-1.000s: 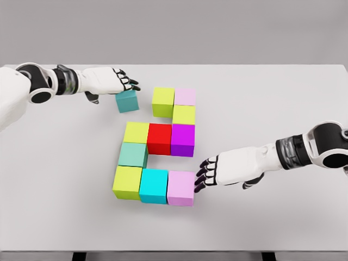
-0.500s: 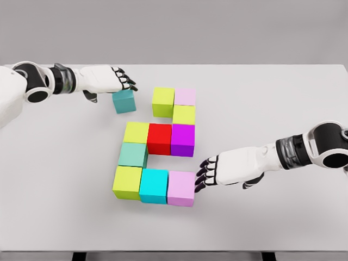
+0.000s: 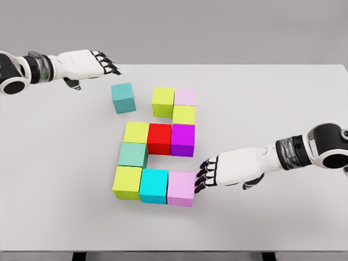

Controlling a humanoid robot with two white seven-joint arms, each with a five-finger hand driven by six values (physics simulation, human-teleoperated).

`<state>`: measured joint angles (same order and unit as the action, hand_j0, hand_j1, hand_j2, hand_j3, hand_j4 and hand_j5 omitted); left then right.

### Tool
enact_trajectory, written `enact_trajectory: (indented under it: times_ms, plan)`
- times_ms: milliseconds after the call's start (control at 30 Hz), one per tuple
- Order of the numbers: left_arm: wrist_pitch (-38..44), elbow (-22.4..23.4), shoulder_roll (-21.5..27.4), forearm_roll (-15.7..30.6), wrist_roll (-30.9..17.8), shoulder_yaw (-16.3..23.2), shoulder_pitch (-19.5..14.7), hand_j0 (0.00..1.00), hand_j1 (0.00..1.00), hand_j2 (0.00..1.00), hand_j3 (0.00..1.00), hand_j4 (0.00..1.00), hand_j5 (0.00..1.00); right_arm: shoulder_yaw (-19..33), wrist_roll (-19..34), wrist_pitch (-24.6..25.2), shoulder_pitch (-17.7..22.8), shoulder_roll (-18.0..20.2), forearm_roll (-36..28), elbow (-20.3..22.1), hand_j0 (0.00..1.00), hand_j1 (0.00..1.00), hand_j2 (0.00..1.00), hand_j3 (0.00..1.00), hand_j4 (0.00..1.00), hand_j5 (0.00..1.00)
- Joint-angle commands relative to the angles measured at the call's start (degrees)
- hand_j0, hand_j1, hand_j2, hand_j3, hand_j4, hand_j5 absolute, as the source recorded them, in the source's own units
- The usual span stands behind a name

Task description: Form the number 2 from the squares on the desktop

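Observation:
Coloured cubes form most of a 2 on the white table (image 3: 283, 98). A lime cube (image 3: 162, 101) and pale pink cube (image 3: 185, 97) sit at the top, with a yellow-green cube (image 3: 184, 115) below them. The middle row is yellow (image 3: 136, 132), red (image 3: 160, 138) and purple (image 3: 182, 140). A mint cube (image 3: 133, 155) leads down to lime (image 3: 127, 182), cyan (image 3: 154, 185) and lilac (image 3: 181, 188). A teal cube (image 3: 123, 98) stands apart, left of the top row. My left hand (image 3: 103, 63) hovers open above and left of it. My right hand (image 3: 202, 175) rests open with its fingertips against the lilac cube.
The table's front edge (image 3: 174, 251) runs along the bottom of the view. Bare tabletop lies left of the cubes and to the right beyond my right arm.
My left hand has let go of the teal cube and lifted up and to the left. The teal cube now stands alone, slightly left of where it was. The right hand has stayed put.

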<state>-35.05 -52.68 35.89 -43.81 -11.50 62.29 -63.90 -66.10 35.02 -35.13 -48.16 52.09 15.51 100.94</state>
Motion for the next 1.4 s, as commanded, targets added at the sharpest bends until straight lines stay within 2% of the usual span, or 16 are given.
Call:
enact_trajectory:
  times_ms: [0,33,67,200,333,433,467,533,567,600,633,700,767,867,1133,1367]
  plan:
    - [0.05,0.03,1.46,0.22,0.07,-0.41,0.00,1.00,1.00,1.00,1.00,1.00,1.00,0.00,-0.02,0.13,0.00,-0.06,-0.31,0.05,1.00,1.00,1.00,1.00,1.00,1.00]
    - [0.05,-0.06,1.63,0.13,-0.10,-0.33,0.09,1.00,1.00,1.00,1.00,1.00,1.00,0.09,-0.02,0.13,0.00,-0.14,-0.31,0.05,1.00,1.00,1.00,1.00,1.00,1.00]
    - [0.05,-0.41,2.78,-0.22,-0.28,-0.24,0.53,0.91,0.91,0.91,0.91,0.91,0.91,0.09,-0.02,0.13,0.00,-0.23,-0.31,0.05,1.00,1.00,1.00,1.00,1.00,1.00]
    - [0.05,-0.41,3.31,-0.75,-0.54,0.38,1.14,0.84,0.84,0.84,0.84,0.84,0.84,0.18,-0.02,0.13,0.00,0.21,-0.22,-0.13,1.00,1.00,1.00,1.00,1.00,1.00]
    - [0.05,0.20,3.13,-2.42,-0.54,0.38,2.29,0.84,0.84,0.84,0.84,0.84,0.84,1.41,-0.02,0.13,0.00,3.37,0.40,-0.56,1.00,1.00,1.00,1.00,1.00,1.00]
    - [0.05,0.64,2.78,-2.51,-0.54,0.38,3.08,0.84,0.84,0.84,0.84,0.84,0.84,13.17,-0.02,0.13,0.97,8.29,-3.28,-0.48,1.00,1.00,1.00,1.00,1.00,1.00]
    - [0.05,0.82,2.69,-2.51,-0.54,0.38,3.16,0.84,0.84,0.84,0.84,0.84,0.84,18.53,-0.02,0.13,2.63,8.56,-8.20,-0.74,1.00,1.00,1.00,1.00,1.00,1.00]
    - [0.05,1.26,1.99,-2.59,-0.54,0.38,3.08,0.84,0.84,0.84,0.84,0.84,0.84,36.09,-0.02,0.13,11.32,7.59,-25.23,-7.05,1.00,1.00,1.00,1.00,1.00,1.00]
    - [0.05,2.05,1.64,-2.59,-0.54,0.29,3.08,0.84,0.84,0.84,0.84,0.84,0.84,40.60,-0.02,0.13,14.49,6.37,-29.30,-9.26,1.00,1.00,1.00,1.00,1.00,1.00]
    - [0.05,2.93,0.94,-2.59,-0.54,0.29,2.99,0.84,0.84,0.84,0.84,0.84,0.84,45.87,-0.02,0.13,17.66,2.42,-31.51,-11.81,1.00,1.00,1.00,1.00,1.00,1.00]
    - [0.05,3.54,0.41,-2.59,-0.54,0.20,2.99,0.84,0.84,0.84,0.84,0.84,0.84,50.44,-0.02,0.13,20.12,-2.15,-31.24,-14.71,1.00,1.00,1.00,1.00,1.00,1.00]
    - [0.05,4.07,-0.56,-2.68,-0.54,0.20,2.90,0.84,0.84,0.84,0.84,0.84,0.84,56.78,-0.02,0.13,24.17,-7.00,-30.98,-20.25,1.00,1.00,1.00,1.00,1.00,1.00]
    - [0.05,4.86,-1.53,-2.77,-0.54,0.11,2.90,0.84,0.84,0.84,0.84,0.84,0.84,56.96,-0.02,0.13,24.52,-9.10,-28.79,-20.87,1.00,1.00,1.00,1.00,1.00,1.00]
    - [0.05,5.56,-2.49,-2.77,-0.54,0.02,2.73,0.84,0.84,0.84,0.84,0.84,0.84,56.96,-0.02,0.13,29.88,-14.03,-25.09,-24.91,1.00,1.00,1.00,1.00,1.00,1.00]
    - [0.05,5.65,-3.72,-2.77,-0.63,-0.06,2.37,0.84,0.84,0.84,0.84,0.84,0.84,57.05,-0.02,0.13,31.38,-16.14,-23.16,-28.07,1.00,1.00,1.00,1.00,1.00,1.00]
    - [0.05,5.57,-4.51,-2.86,-0.63,-0.06,2.29,0.85,0.85,0.85,0.85,0.85,0.85,58.01,-0.02,0.13,30.94,-16.05,-23.16,-36.51,1.00,1.00,1.00,1.00,1.00,1.00]
